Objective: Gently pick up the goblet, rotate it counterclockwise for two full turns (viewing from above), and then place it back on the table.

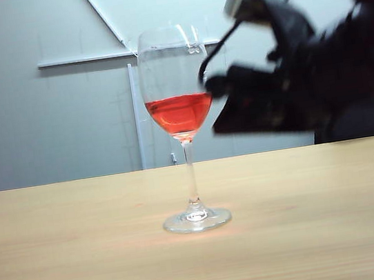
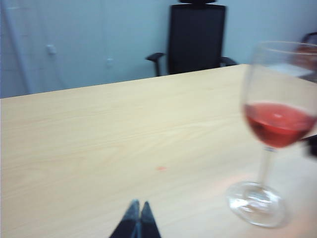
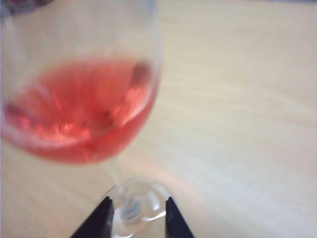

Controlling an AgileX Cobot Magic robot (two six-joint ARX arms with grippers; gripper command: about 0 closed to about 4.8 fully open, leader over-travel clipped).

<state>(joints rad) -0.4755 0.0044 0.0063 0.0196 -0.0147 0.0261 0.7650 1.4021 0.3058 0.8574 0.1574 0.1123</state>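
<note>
The goblet [image 1: 181,113], a clear stemmed glass with red liquid in its bowl, stands upright on the light wood table [image 1: 84,252]. My right gripper [image 1: 227,99] hovers blurred at bowl height, just right of the glass and apart from it. In the right wrist view the goblet [image 3: 79,114] looms close, and my right gripper [image 3: 137,208] is open, its dark fingers framing the round foot far beneath them, with nothing held. In the left wrist view the goblet [image 2: 277,124] stands off to one side on the table [image 2: 99,139], and my left gripper [image 2: 138,206] is shut and empty, well away from it.
A black office chair [image 2: 195,37] stands behind the table's far edge, also seen behind the right arm as a chair [image 1: 359,123]. A grey wall with white rails [image 1: 85,59] closes the background.
</note>
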